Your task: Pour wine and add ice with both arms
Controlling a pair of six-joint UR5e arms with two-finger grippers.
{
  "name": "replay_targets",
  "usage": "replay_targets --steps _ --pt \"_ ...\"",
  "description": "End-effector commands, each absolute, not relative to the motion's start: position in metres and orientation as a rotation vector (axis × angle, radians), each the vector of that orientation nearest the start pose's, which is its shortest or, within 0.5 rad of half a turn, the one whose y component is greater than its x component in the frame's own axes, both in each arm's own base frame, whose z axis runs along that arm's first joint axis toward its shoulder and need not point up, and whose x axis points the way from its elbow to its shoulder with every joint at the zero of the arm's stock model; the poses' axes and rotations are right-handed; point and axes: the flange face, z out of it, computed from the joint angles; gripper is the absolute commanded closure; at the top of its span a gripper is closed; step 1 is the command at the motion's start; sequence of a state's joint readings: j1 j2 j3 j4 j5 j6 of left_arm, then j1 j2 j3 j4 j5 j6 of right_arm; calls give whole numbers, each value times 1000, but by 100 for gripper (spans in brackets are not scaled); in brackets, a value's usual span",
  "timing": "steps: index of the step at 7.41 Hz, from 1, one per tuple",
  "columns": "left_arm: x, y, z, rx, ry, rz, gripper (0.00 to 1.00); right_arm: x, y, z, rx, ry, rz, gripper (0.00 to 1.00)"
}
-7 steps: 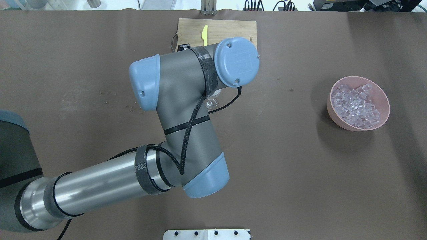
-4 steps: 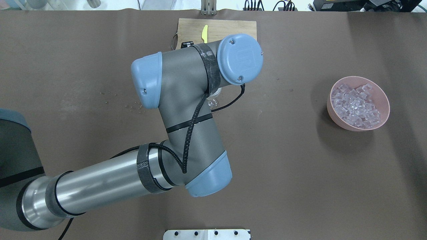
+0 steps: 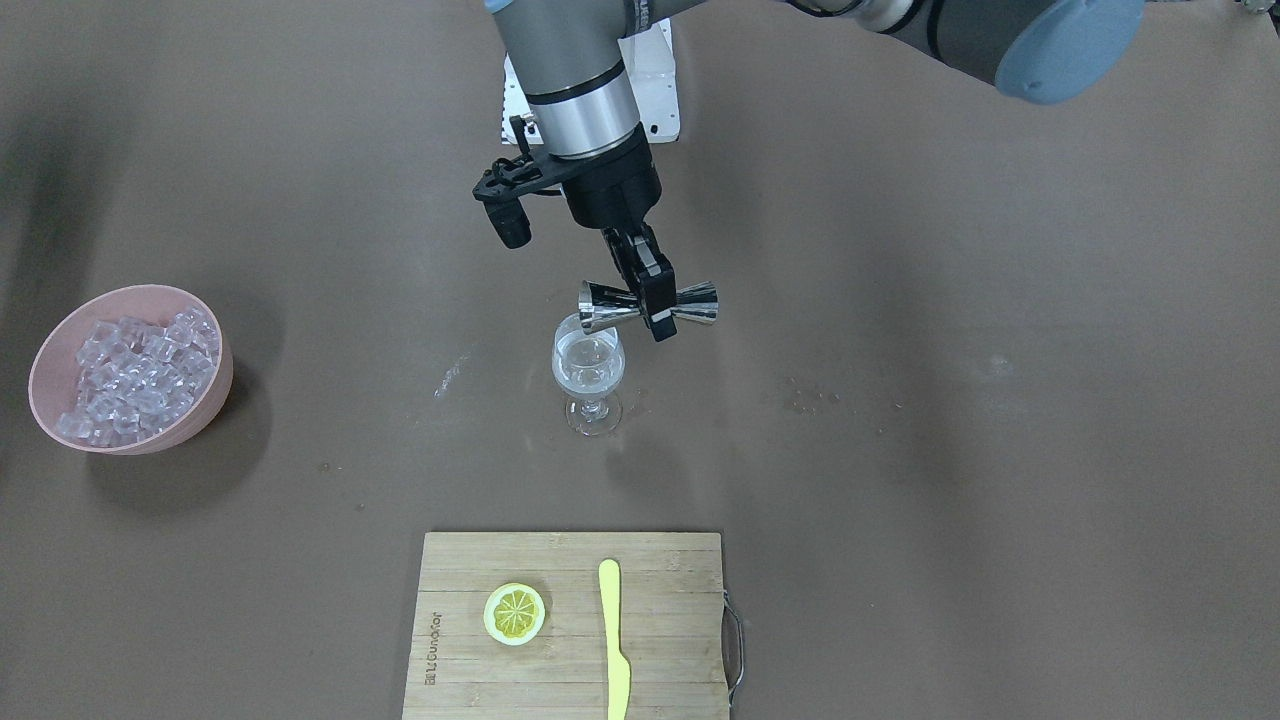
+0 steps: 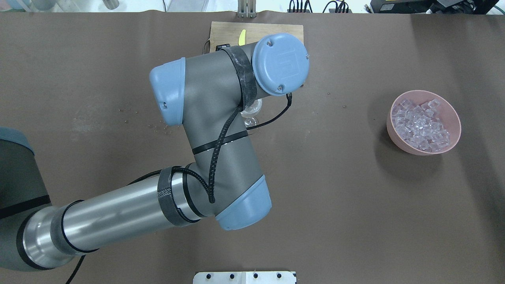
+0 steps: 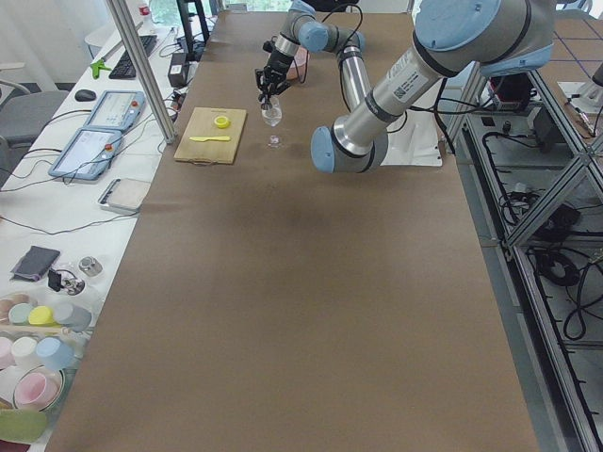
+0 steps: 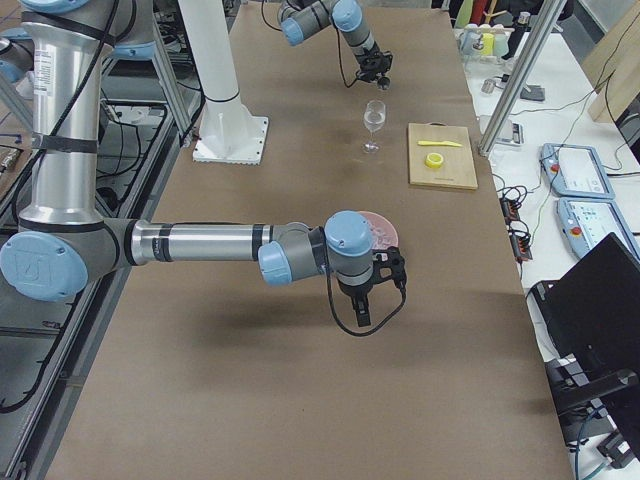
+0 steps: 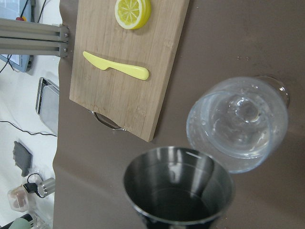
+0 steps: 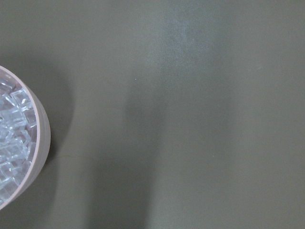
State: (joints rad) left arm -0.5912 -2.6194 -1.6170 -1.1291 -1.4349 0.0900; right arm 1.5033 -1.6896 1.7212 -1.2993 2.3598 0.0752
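A brown table [image 3: 900, 450] filled the scene, with cluttered desks [image 5: 94, 151] along one side. Overhead, the left arm [image 4: 221, 130] hid its gripper and most of the glass [image 3: 592, 410]. The left gripper [image 3: 657, 318] pinched a sideways jigger [image 3: 699, 303], its mouth near the glass rim, and the wine [image 3: 588, 375] sat just below in the glass. The right gripper [image 6: 362, 305] hung near the bowl [image 3: 215, 395] of ice [image 3: 125, 375], but I could not tell how its jaws stood.

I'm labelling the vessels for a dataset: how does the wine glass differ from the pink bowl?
The wine glass is clear and stemmed; the pink bowl is opaque and squat. The glass holds a little clear wine; the bowl is heaped with ice. The glass stands by the tipped jigger in the left gripper; the bowl stands apart at the side. Both sit upright on the table.
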Motion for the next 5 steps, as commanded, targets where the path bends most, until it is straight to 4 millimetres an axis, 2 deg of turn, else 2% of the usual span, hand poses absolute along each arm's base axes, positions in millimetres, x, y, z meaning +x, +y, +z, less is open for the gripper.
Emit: replay_targets --steps 1,3,4,5 --pt "454 -545 72 704 320 956 100 32 -461 609 231 -801 -113 0" --pt "433 -563 122 763 453 922 100 32 -463 608 234 -801 -114 0" --pt "415 -566 163 787 512 877 100 32 -463 608 234 -801 -114 0" --pt "392 -575 191 809 554 855 100 32 -463 607 236 -799 -113 0"
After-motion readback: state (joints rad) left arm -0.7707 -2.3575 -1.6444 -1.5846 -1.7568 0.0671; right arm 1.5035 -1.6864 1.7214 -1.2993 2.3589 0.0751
